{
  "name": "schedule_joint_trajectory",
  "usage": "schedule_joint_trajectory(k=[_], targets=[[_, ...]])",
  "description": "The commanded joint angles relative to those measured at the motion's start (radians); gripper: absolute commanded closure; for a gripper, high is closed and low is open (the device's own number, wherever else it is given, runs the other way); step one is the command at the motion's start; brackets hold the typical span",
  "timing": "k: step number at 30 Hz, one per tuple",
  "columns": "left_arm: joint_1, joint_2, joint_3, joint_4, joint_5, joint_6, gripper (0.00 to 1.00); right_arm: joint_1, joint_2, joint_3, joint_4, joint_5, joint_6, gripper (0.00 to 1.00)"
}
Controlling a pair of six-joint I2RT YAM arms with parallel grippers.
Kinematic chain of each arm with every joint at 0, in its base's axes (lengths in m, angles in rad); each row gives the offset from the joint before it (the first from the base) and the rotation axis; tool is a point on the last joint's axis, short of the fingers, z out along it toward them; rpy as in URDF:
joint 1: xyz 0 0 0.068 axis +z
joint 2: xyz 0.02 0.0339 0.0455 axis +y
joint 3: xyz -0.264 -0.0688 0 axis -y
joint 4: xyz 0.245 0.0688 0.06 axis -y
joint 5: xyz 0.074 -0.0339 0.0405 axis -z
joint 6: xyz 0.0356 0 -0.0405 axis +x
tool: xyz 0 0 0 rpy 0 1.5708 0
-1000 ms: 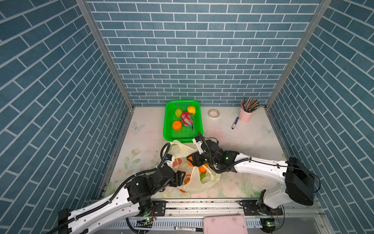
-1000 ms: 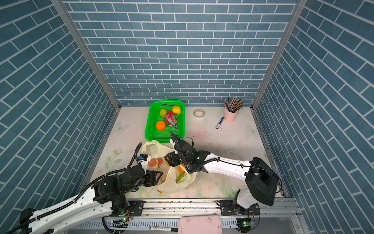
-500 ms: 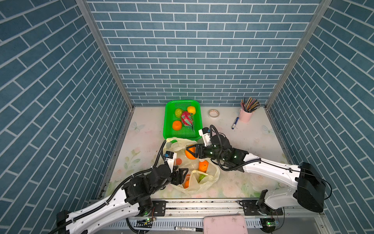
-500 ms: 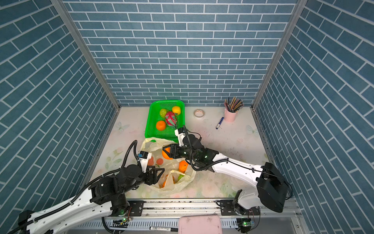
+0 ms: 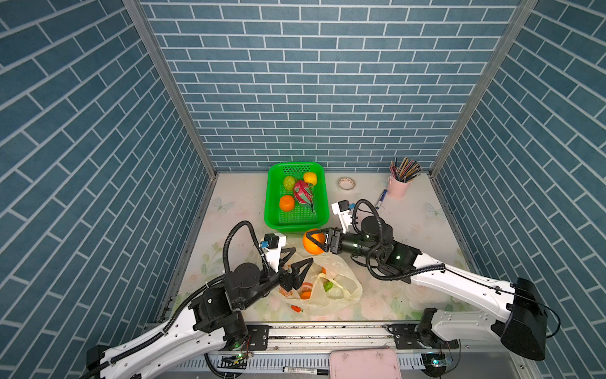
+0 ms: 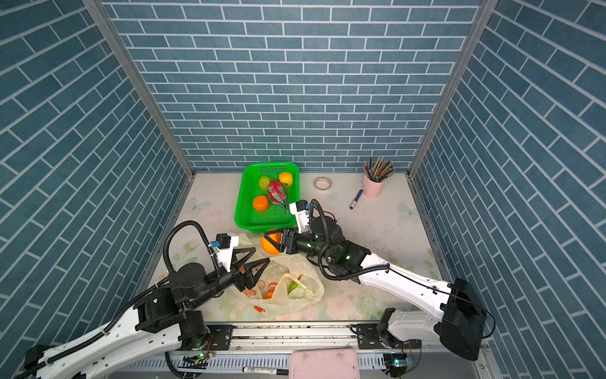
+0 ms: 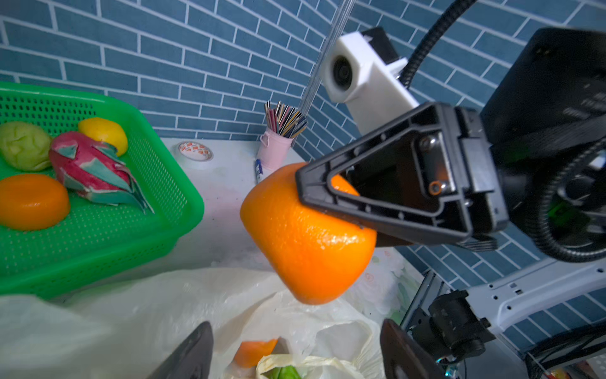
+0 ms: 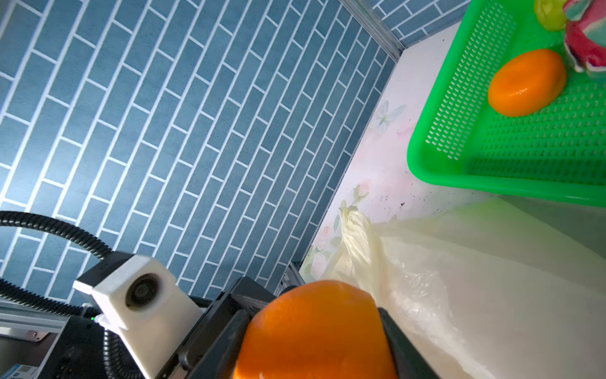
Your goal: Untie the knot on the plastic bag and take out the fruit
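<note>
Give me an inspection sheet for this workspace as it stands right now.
Surface: floral table, a few dark specks.
Job's things: plastic bag open, fruit inside; green basket holds four more; orange held near the basket.
Clutter: tape roll, marker, pink cup of pencils.
Hands: left hand open over the bag; right hand shut on the orange.
Cables: black hoses loop over both arms.
Surroundings: blue brick walls.
</note>
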Motion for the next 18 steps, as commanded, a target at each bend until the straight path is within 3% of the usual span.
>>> schedule_joint_trajectory(k=[1, 9, 18], targets=[[-0.003, 0.028, 0.046, 0.144, 0.013, 0.177, 0.12, -0.007, -0.037, 0.039, 0.027, -0.01, 0.029, 0.6], [-0.004, 0.147, 0.068, 0.314, 0.028, 0.562, 0.12, -0.009, -0.086, 0.069, -0.022, 0.024, 0.0, 0.6], [-0.003, 0.265, 0.133, 0.355, 0.005, 0.902, 0.12, -0.009, -0.12, 0.085, -0.077, 0.03, -0.015, 0.6]])
